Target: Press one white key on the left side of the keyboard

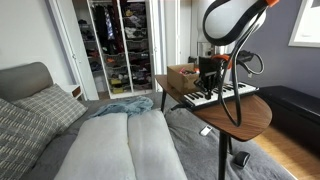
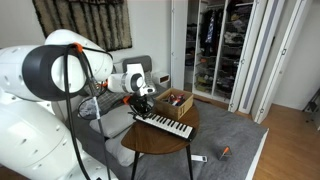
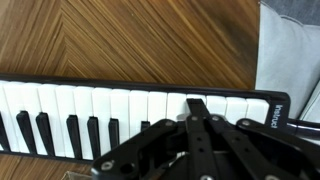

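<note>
The slim dark keyboard [image 1: 228, 95] lies on a round wooden table [image 1: 252, 115]; it shows in both exterior views [image 2: 170, 125]. In the wrist view its white keys [image 3: 90, 102] and short black keys run across the frame. My gripper [image 3: 197, 104] is shut, its two fingers pressed together. The tip sits on a white key near the keyboard's end, by the end cap [image 3: 279, 112]. In the exterior views the gripper [image 1: 208, 82] [image 2: 144, 110] points down at the end of the keyboard nearest the cardboard box.
A brown cardboard box [image 1: 182, 75] [image 2: 177, 100] stands on the table right behind the keyboard. A bed with grey bedding [image 1: 120, 140] lies beside the table. An open closet [image 1: 118, 40] is at the back. Small objects lie on the floor [image 2: 224, 152].
</note>
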### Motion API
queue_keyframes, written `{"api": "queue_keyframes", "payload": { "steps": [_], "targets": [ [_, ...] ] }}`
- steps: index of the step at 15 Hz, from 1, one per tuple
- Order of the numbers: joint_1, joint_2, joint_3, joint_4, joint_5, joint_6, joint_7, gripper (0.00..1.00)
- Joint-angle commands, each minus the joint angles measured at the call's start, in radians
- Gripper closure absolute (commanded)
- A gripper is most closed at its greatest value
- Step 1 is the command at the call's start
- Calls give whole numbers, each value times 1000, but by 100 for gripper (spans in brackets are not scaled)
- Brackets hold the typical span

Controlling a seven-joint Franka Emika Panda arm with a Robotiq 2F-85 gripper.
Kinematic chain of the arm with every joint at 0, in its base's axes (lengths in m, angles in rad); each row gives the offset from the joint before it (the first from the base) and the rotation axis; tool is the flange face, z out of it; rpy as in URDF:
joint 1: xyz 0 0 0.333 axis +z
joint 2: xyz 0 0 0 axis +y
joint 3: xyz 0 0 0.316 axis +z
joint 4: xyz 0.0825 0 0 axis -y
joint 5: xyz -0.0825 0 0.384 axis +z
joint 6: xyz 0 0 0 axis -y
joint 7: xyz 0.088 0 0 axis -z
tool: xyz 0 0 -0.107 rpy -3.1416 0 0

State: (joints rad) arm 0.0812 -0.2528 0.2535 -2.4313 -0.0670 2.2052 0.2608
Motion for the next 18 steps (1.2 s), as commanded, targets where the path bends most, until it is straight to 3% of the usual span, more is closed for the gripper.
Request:
{"api": "queue_keyframes", "payload": {
  "steps": [1, 18],
  "targets": [
    [19, 16, -20, -5, -7, 31, 2, 100],
    [37, 25, -8, 5, -20, 24, 19, 100]
  ]
}}
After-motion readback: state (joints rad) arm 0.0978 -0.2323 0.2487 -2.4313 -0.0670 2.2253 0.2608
